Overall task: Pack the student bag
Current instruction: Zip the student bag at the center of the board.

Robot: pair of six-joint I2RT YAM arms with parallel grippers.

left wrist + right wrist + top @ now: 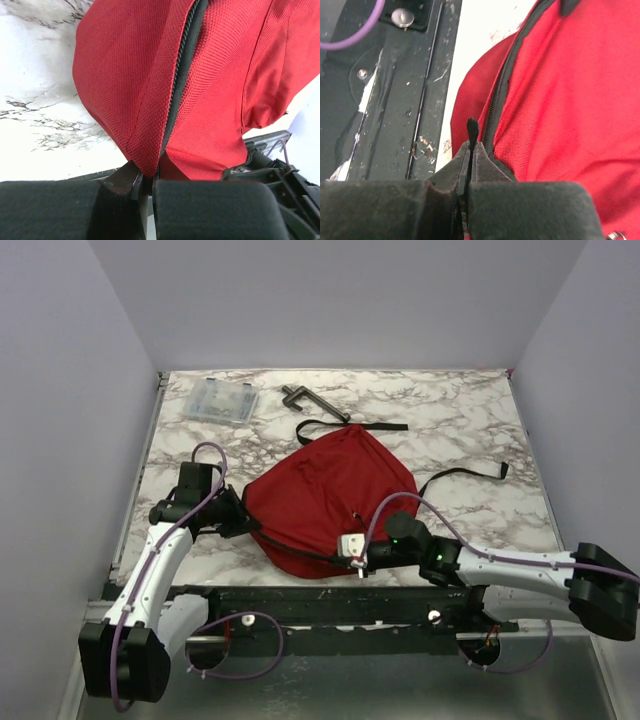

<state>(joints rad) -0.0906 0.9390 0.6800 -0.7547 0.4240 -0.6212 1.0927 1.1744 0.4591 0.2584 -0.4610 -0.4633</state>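
Observation:
The student bag point(330, 495) is a red fabric backpack lying flat in the middle of the marble table, with its black straps point(468, 474) trailing toward the back right. My left gripper point(245, 516) is at the bag's left edge. In the left wrist view this left gripper point(149, 176) is shut on a fold of red fabric point(145, 150) beside the dark zipper point(182, 65). My right gripper point(358, 556) is at the bag's near edge. In the right wrist view this right gripper point(470, 150) is shut on a black zipper pull point(471, 129), next to the zipper track point(495, 110).
A clear plastic box point(220, 400) lies at the back left, and a dark metal tool point(305, 400) lies beside it. The black mounting rail point(330, 605) runs along the table's near edge. Pale walls close in the left, back and right sides.

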